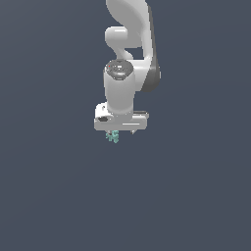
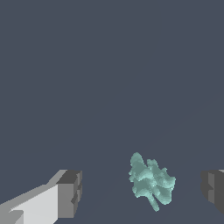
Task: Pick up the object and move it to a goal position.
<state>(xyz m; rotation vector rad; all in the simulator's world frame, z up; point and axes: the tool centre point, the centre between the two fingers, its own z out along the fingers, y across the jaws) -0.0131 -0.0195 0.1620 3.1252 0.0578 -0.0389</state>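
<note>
Reaching down over a plain dark grey ground, one white arm (image 1: 128, 59) carries one claw (image 1: 119, 132). In the wrist view its two fingers (image 2: 69, 194) stand wide apart, touching nothing. One object (image 2: 151, 181) lies between them, nearer one finger: teal-green, knobbly, irregular, with small prongs, far smaller than the claw. Whether it rests on a counter cannot be told.
</note>
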